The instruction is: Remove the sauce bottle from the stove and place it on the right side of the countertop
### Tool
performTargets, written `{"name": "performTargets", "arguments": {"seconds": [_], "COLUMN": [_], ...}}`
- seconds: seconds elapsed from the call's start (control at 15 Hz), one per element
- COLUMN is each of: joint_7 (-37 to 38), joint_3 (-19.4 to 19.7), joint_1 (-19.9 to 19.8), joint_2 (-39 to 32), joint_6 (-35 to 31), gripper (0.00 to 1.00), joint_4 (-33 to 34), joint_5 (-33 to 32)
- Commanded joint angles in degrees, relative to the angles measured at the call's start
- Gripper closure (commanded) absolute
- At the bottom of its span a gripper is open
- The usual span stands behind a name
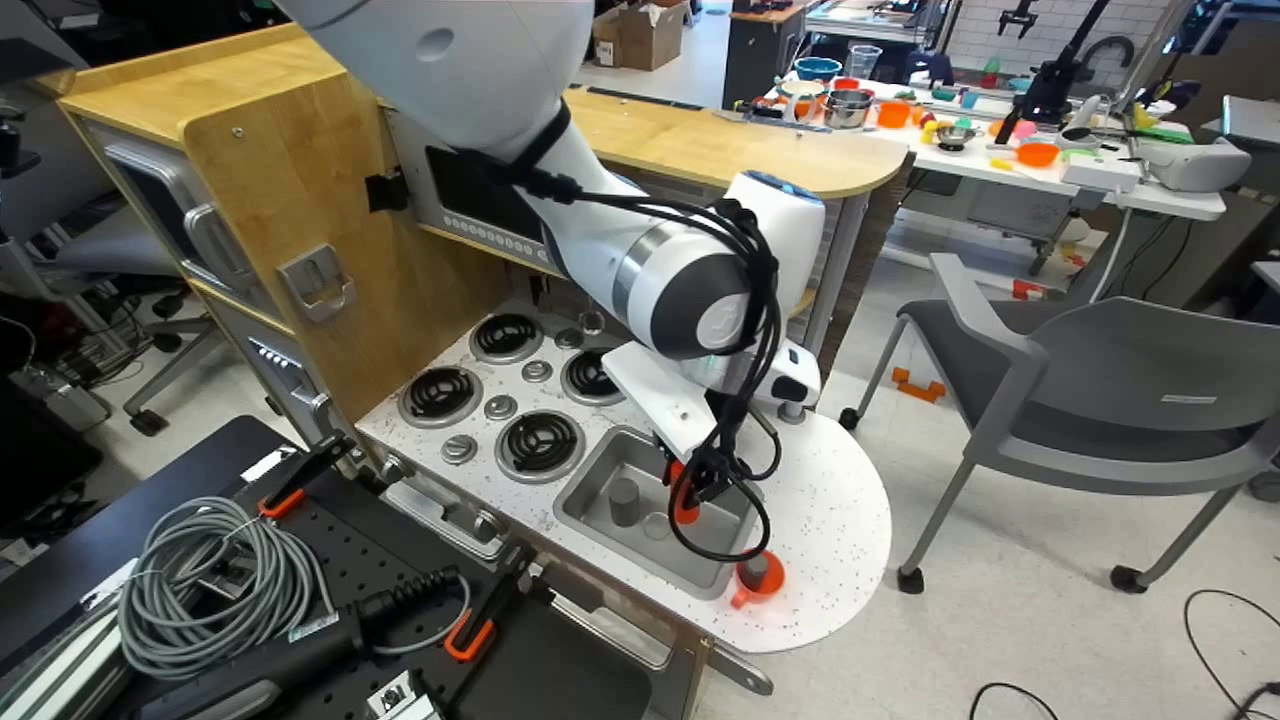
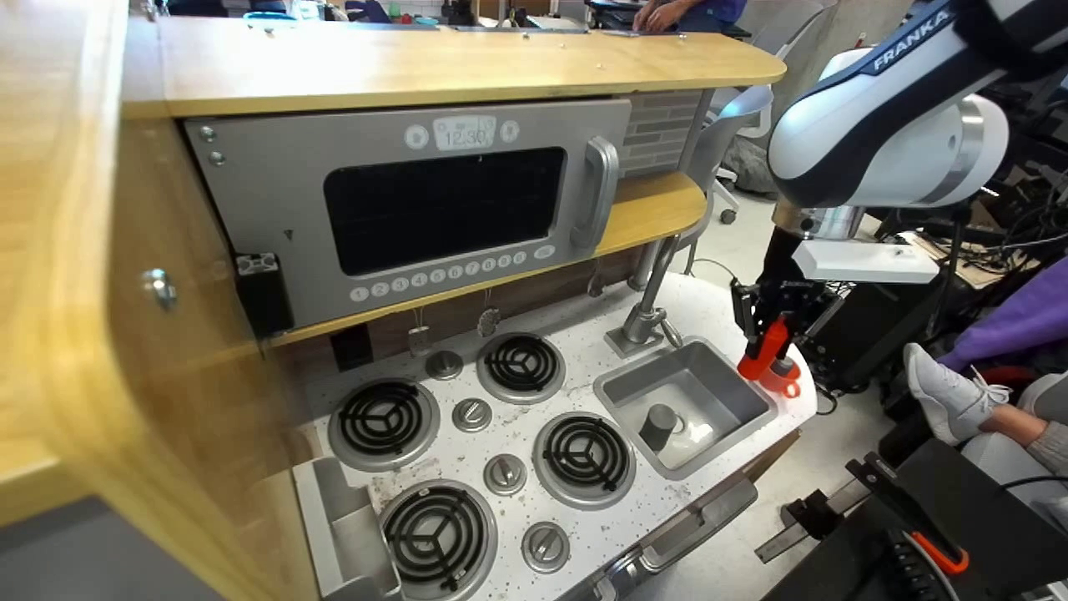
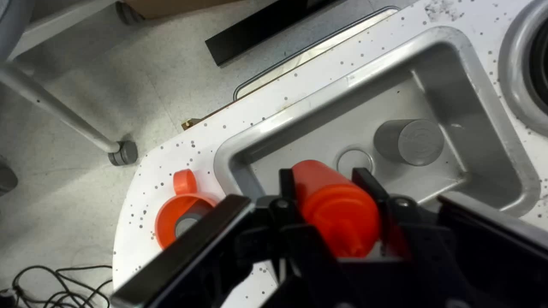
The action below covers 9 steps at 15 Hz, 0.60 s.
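The red sauce bottle (image 3: 317,175) is between the fingers of my gripper (image 3: 327,184), which is shut on it. Its nozzle end points up toward the wrist camera. In the exterior views the bottle (image 2: 761,351) looks slightly tilted and hangs over the sink's rounded-end side; its exact height is unclear. It is partly hidden by cables in an exterior view (image 1: 686,508). The stove (image 2: 457,457) has bare burners, with nothing standing on them. The white speckled countertop (image 1: 830,500) has its rounded end past the sink; it also shows in the wrist view (image 3: 130,241).
The steel sink (image 3: 299,114) holds a grey cylinder (image 3: 421,141). An orange cup (image 3: 165,220) with a grey piece inside stands on the countertop near the sink's end. The faucet (image 2: 647,313) rises behind the sink. A microwave-like box (image 2: 267,179) and shelf overhang the back.
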<state>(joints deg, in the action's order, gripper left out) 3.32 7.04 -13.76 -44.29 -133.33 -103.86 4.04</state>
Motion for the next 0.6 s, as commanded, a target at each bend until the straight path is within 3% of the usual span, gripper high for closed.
{"name": "performTargets", "arguments": {"seconds": [0.0,0.27,0.53], "joint_7": [2.95,7.87,14.91], "joint_3": [-0.38,0.04,0.61], "joint_1": [-3.40,-6.25,-8.15], "joint_2": [-7.35,-12.80,-18.62], "joint_6": [10.48,18.61,21.94], "gripper": [0.88,0.88,0.88], "joint_4": [13.53,25.32,35.71], "joint_5": [5.76,10.48,13.56]}}
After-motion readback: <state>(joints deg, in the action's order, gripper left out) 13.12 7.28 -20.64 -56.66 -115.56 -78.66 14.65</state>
